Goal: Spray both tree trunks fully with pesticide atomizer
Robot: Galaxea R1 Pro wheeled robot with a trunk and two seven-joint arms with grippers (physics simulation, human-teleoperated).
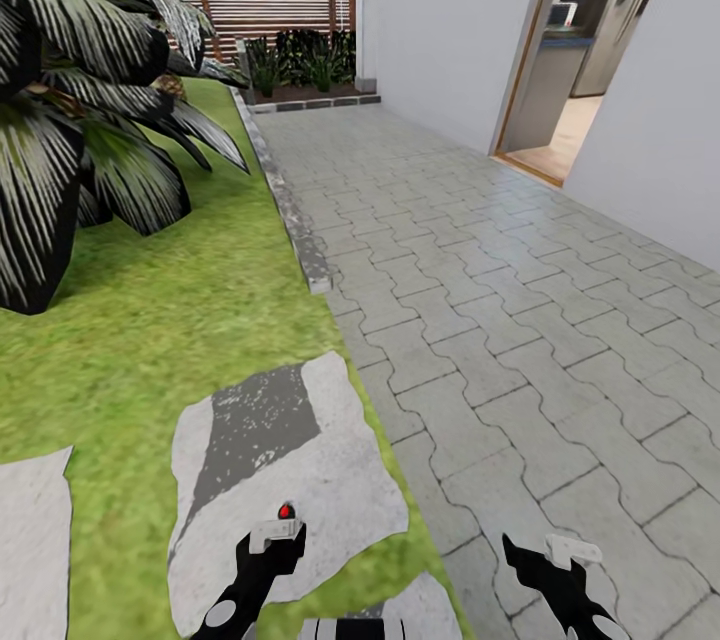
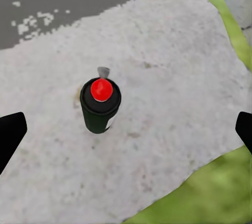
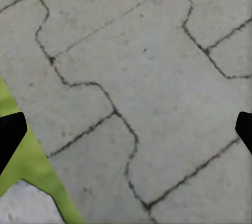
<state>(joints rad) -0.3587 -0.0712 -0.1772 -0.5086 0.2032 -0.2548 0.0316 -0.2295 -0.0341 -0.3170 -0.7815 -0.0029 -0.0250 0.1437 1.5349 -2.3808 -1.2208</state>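
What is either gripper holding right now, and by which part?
Nothing. The pesticide atomizer stands free on the stepping stone, between the open left gripper's fingers. Right gripper is open.

A flat pale grey stepping stone (image 1: 300,480) lies in green grass (image 1: 150,320) beside grey interlocking paving (image 1: 520,320); a dark-leaved palm (image 1: 70,110) stands left.

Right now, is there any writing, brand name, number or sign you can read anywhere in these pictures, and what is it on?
No readable text anywhere.
Pesticide atomizer: a pale patch low on its side, perhaps a label, too small and blurred to read; its red top bears no marking.
Objects inside the doorway: too small and blurred to read.
Stepping stone, paving, fence: no writing.
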